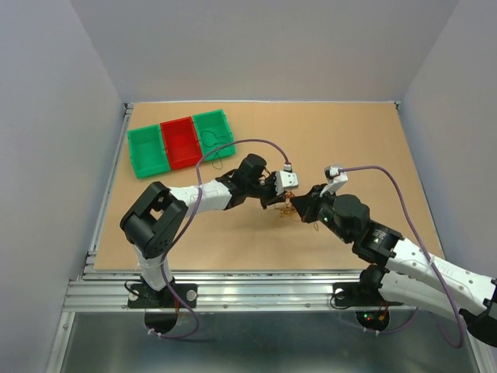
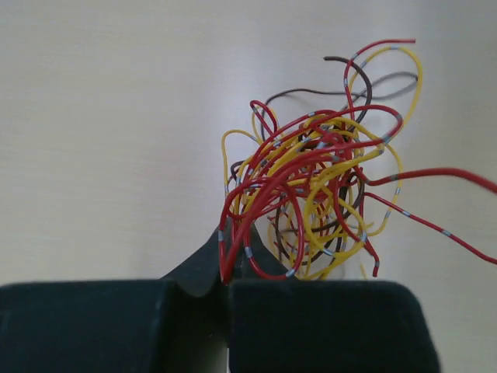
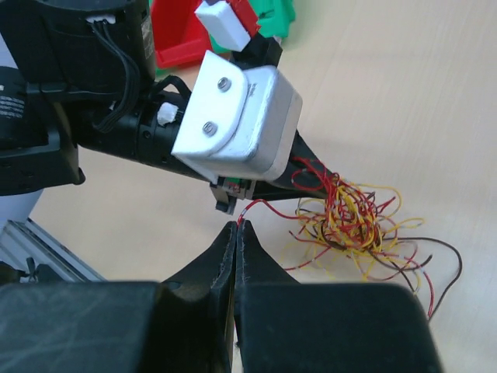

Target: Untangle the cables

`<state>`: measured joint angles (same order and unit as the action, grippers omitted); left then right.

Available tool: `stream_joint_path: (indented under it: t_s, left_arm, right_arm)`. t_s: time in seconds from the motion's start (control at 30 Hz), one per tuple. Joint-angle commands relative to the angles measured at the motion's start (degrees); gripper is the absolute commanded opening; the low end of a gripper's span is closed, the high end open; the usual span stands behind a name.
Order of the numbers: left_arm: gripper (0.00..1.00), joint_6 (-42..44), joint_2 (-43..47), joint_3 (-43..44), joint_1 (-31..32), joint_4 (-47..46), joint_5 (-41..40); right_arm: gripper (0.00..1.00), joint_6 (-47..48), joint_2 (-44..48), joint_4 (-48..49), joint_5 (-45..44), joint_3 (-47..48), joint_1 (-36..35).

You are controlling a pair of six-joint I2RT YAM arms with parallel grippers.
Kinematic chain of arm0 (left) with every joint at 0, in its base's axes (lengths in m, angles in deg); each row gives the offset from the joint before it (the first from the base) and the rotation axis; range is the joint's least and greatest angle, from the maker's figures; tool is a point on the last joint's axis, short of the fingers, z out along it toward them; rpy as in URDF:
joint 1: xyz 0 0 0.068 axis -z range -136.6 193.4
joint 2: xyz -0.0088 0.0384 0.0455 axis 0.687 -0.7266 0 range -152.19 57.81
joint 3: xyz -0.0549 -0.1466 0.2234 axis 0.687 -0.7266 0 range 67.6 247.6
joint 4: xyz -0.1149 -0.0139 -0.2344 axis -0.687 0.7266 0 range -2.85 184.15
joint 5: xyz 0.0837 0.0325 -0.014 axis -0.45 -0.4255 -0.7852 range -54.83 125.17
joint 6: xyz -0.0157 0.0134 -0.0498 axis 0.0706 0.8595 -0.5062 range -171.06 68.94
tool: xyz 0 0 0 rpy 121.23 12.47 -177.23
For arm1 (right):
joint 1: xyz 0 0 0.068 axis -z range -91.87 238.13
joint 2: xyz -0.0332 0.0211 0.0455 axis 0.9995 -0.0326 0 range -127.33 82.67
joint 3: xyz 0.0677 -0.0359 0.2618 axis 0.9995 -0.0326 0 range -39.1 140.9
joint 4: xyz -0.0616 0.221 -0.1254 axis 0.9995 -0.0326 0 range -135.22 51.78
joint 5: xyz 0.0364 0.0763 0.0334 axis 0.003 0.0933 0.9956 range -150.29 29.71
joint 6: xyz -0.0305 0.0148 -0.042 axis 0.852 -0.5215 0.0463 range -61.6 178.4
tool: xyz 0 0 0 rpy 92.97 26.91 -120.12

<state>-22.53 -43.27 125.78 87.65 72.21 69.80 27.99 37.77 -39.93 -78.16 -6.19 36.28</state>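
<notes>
The cables [image 1: 288, 208] are a curly clump of thin red, yellow and brown wires [image 2: 314, 190] lying on the tan table between the two arms. My left gripper [image 2: 233, 245] is shut on a few red strands at the clump's near edge. In the right wrist view its black fingers [image 3: 320, 177] reach into the clump [image 3: 353, 225] from the left. My right gripper [image 3: 237, 227] is shut on the end of one red strand that leads off to the clump. Seen from above, the left gripper [image 1: 279, 199] and the right gripper [image 1: 300, 207] sit close together over the wires.
Three bins stand in a row at the back left: green [image 1: 147, 151], red [image 1: 180, 142] and green [image 1: 213, 134], the last holding a dark wire [image 1: 217, 145]. Thick lilac cables [image 1: 388, 183] arc over both arms. The table ends at a metal rail [image 1: 233, 291] in front.
</notes>
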Motion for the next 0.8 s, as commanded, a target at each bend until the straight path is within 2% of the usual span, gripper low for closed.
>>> stream_joint_path:
  t_s: [0.0, 0.1, 0.27, 0.3, 0.43, 0.53, 0.63, 0.67, 0.77]
  left_arm:
    - [0.00, -2.9, 1.8, 3.5, -0.2, -2.4, -6.2]
    - [0.00, -8.0, 2.9, 3.0, -4.3, -6.2, -11.3]
    - [0.00, -16.6, 2.8, 6.1, -14.4, -7.1, -13.8]
    - [0.00, -18.8, 2.8, 6.4, -15.6, -7.2, -13.5]
    - [0.00, -21.5, 2.6, 7.1, -18.9, -7.4, -15.6]
    - [0.00, -22.2, 3.0, 7.0, -19.3, -8.0, -19.0]
    - [0.00, -22.7, 4.0, 6.6, -19.8, -8.3, -19.4]
    - [0.00, -22.6, 4.4, 6.3, -19.8, -8.5, -18.5]
    - [0.00, -21.0, 7.5, 4.3, -19.7, -9.1, -8.6]
  right_arm:
    - [0.00, 0.0, 4.9, 4.3, -3.2, 1.7, -0.5]
    - [0.01, -1.9, 11.7, 4.0, -9.2, -1.7, -0.4]
    - [0.00, -6.3, 26.2, 1.4, -20.8, -7.7, -0.5]
    - [0.01, -6.8, 31.8, -1.4, -22.1, -8.5, -0.6]
    - [0.00, -9.0, 43.3, -7.7, -27.7, -10.1, -0.5]
    - [0.01, -11.9, 44.1, -14.7, -32.2, -8.0, -0.5]
    - [0.01, -13.4, 44.0, -16.5, -35.1, -7.9, -0.5]
    - [0.01, -13.4, 44.0, -16.4, -35.6, -8.2, -0.5]
    - [0.02, -12.0, 41.1, -16.3, -37.1, -8.3, -0.5]
